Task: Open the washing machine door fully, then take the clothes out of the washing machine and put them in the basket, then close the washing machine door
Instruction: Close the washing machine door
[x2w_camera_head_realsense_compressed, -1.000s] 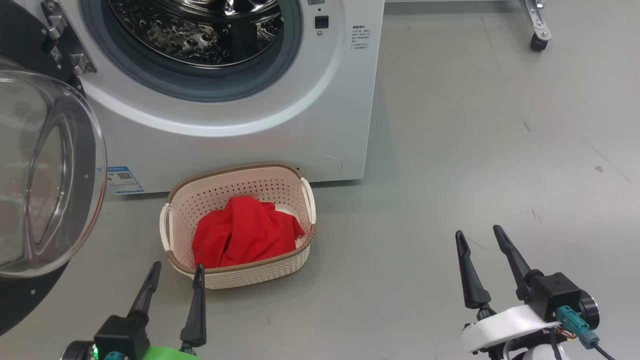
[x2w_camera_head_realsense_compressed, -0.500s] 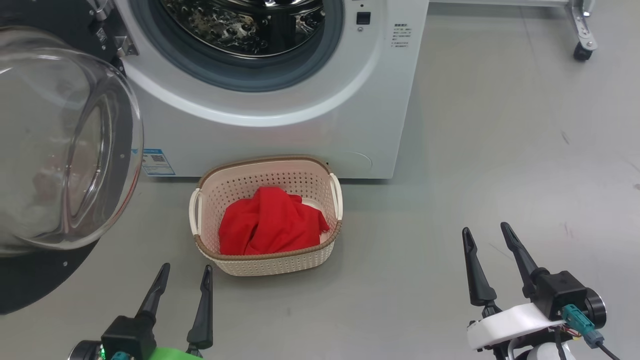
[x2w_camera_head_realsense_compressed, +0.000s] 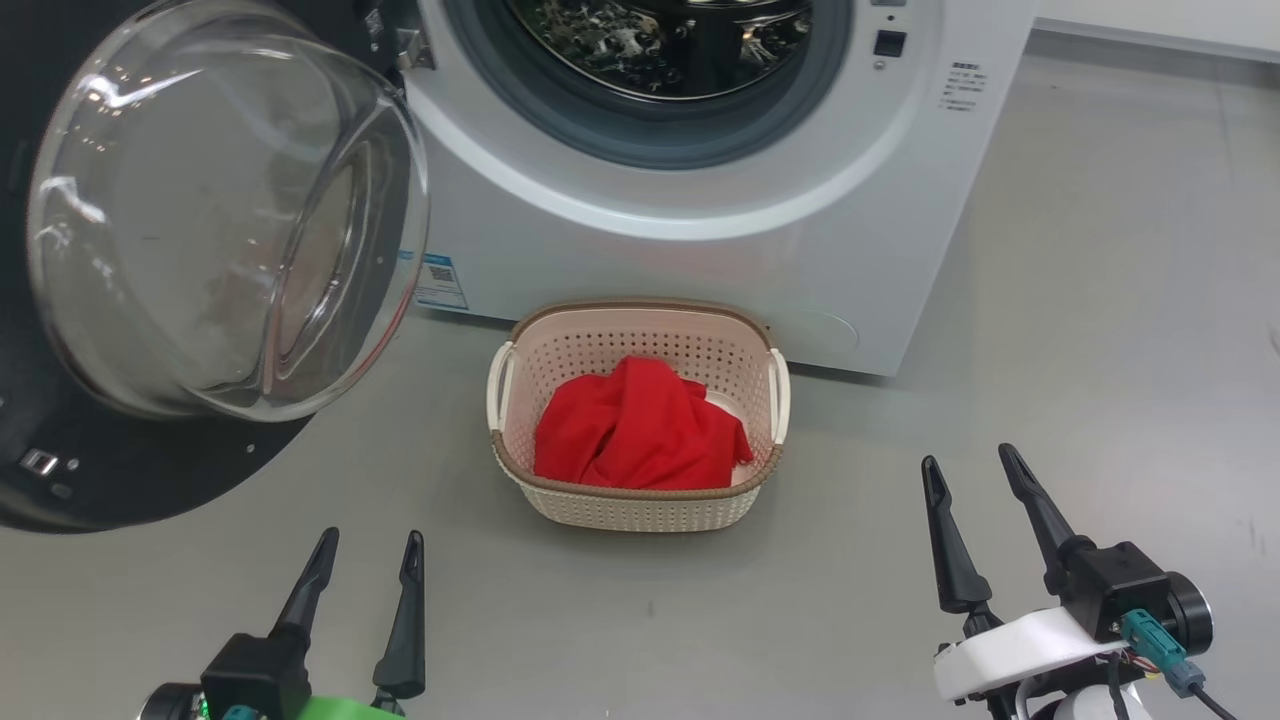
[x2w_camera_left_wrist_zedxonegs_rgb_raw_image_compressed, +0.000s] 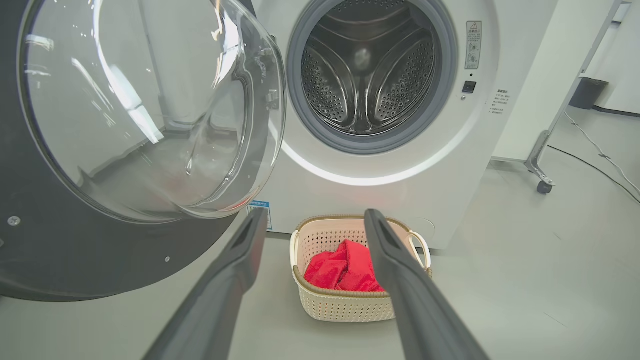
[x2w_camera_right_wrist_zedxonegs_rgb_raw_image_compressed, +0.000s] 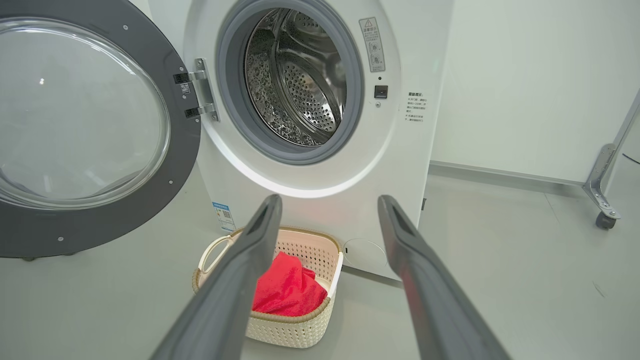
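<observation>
The washing machine (x2w_camera_head_realsense_compressed: 700, 240) (x2w_camera_left_wrist_zedxonegs_rgb_raw_image_compressed: 430, 165) (x2w_camera_right_wrist_zedxonegs_rgb_raw_image_compressed: 400, 165) stands ahead, its steel drum empty. Its door (x2w_camera_head_realsense_compressed: 150, 470) (x2w_camera_left_wrist_zedxonegs_rgb_raw_image_compressed: 60, 260) (x2w_camera_right_wrist_zedxonegs_rgb_raw_image_compressed: 100, 220) hangs wide open to the left, glass bowl bulging toward me. The red clothes (x2w_camera_head_realsense_compressed: 640, 430) (x2w_camera_left_wrist_zedxonegs_rgb_raw_image_compressed: 345, 270) (x2w_camera_right_wrist_zedxonegs_rgb_raw_image_compressed: 287, 290) lie bunched in the cream basket (x2w_camera_head_realsense_compressed: 640, 510) (x2w_camera_left_wrist_zedxonegs_rgb_raw_image_compressed: 345, 307) (x2w_camera_right_wrist_zedxonegs_rgb_raw_image_compressed: 290, 330) on the floor before the machine. My left gripper (x2w_camera_head_realsense_compressed: 367, 545) (x2w_camera_left_wrist_zedxonegs_rgb_raw_image_compressed: 310, 220) is open and empty, low at the left, short of the basket. Off to the basket's right, my right gripper (x2w_camera_head_realsense_compressed: 968, 463) (x2w_camera_right_wrist_zedxonegs_rgb_raw_image_compressed: 327, 202) hovers open and empty.
Grey floor (x2w_camera_head_realsense_compressed: 1100, 350) spreads to the right of the machine. A metal frame leg on a castor (x2w_camera_left_wrist_zedxonegs_rgb_raw_image_compressed: 542, 186) (x2w_camera_right_wrist_zedxonegs_rgb_raw_image_compressed: 604, 220) stands at the far right near a white wall. A cable (x2w_camera_left_wrist_zedxonegs_rgb_raw_image_compressed: 595, 170) runs along the floor there.
The head view has swung left, so machine, door and basket sit further right in it. Both grippers stay open and hold their places in the view.
</observation>
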